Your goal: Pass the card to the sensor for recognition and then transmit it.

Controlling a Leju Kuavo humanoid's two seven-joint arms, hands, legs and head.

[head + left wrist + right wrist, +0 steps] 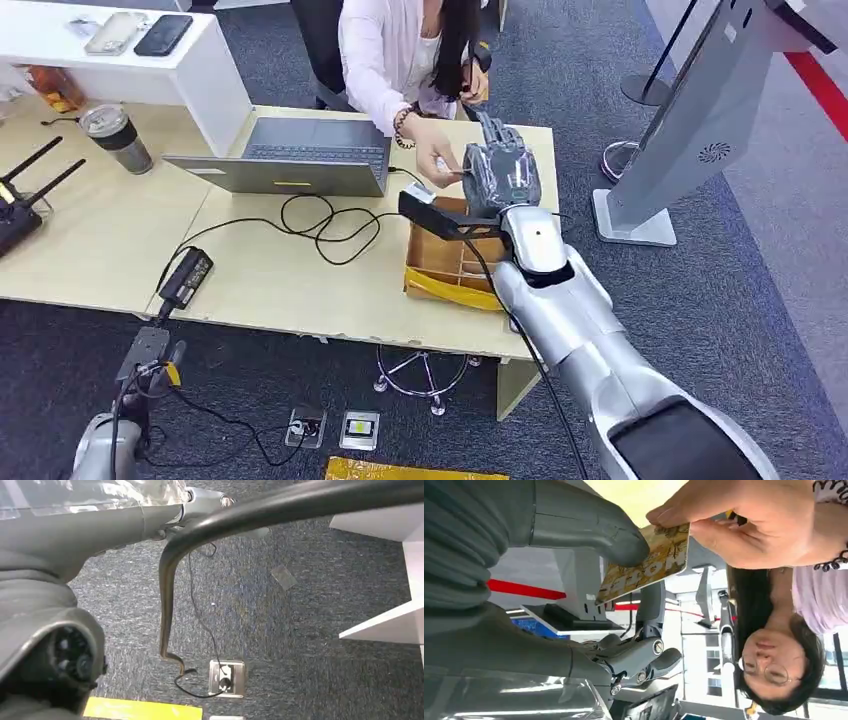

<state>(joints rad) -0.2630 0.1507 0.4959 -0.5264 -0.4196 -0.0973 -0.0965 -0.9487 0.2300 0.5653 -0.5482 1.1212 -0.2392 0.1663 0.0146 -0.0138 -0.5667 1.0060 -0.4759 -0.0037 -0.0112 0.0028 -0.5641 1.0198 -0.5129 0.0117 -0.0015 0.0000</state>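
Observation:
A gold patterned card (646,565) is gripped at one end by a person's fingers (724,525). My right hand (500,170) is raised over the far side of the desk. Its thumb (624,542) presses the card's other end, and a dark finger (651,605) rises behind the card. In the head view the card (455,173) is a thin sliver between the person's hand (437,160) and mine. My left arm (125,410) hangs low beside the desk; part of the left hand (200,500) is seen above the carpet, its fingers unclear.
An open cardboard box (450,260) lies under my right hand on the wooden desk (300,290). A laptop (290,165), black cables (320,225) and a power brick (185,278) are to its left. A grey kiosk stand (690,120) is on the carpet at right.

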